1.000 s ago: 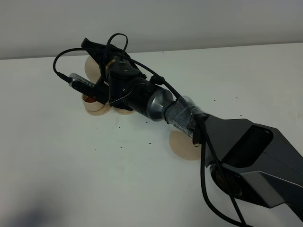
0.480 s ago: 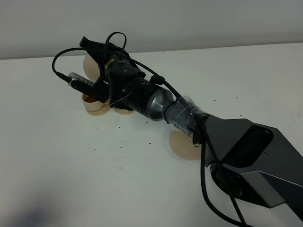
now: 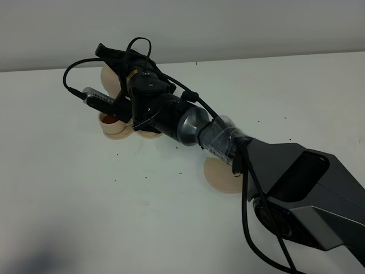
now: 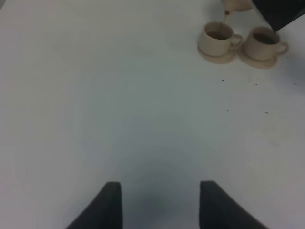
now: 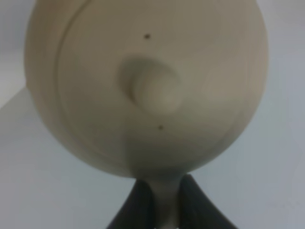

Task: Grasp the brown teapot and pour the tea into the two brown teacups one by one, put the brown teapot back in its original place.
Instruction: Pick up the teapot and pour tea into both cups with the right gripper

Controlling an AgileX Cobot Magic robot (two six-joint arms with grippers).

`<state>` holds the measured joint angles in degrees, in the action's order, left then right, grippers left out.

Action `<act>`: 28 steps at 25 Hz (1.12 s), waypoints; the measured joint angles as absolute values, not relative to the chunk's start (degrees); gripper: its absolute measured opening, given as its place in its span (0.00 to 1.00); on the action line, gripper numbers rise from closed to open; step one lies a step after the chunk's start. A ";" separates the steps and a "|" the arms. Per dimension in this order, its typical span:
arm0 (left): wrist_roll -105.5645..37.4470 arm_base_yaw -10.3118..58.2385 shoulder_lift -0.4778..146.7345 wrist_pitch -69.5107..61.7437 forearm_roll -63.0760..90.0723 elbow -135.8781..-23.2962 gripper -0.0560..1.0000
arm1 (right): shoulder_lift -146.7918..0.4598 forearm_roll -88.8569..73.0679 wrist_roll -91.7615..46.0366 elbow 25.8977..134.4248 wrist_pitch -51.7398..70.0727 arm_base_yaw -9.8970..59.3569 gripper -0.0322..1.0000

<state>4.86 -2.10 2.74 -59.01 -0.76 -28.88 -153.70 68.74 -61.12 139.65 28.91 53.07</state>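
My right gripper [image 3: 121, 71] is shut on the loop handle of the brown teapot [image 3: 108, 77], which it holds tilted above the two brown teacups. In the right wrist view the teapot [image 5: 143, 71] fills the frame, lid knob toward the camera, with its handle between the fingers [image 5: 136, 205]. In the left wrist view a thin stream of tea falls from the spout [image 4: 226, 14] into one teacup [image 4: 217, 38]; the other teacup [image 4: 264, 43] beside it holds dark tea. The round plate [image 3: 219, 174] lies bare under the right forearm. My left gripper [image 4: 159, 210] is open over bare table, well away from the cups.
The right arm [image 3: 274, 171] stretches from the lower right corner across the white table [image 3: 85, 200] and hides most of the second teacup's saucer [image 3: 149, 135]. Small dark specks dot the table near the cups. A wall runs along the table's far edge.
The right wrist and teapot have edged slightly up. The cups and plate have not moved.
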 joint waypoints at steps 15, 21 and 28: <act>4.86 -2.10 2.74 -59.01 -0.76 -28.88 0.43 | -153.70 69.74 -61.52 139.65 28.97 53.13 0.14; 4.86 -2.10 2.74 -59.01 -0.76 -28.88 0.43 | -153.70 70.03 -61.52 139.65 29.52 53.18 0.14; 4.86 -2.10 2.74 -59.01 -0.76 -28.88 0.43 | -153.70 70.03 -61.44 139.65 30.02 53.22 0.14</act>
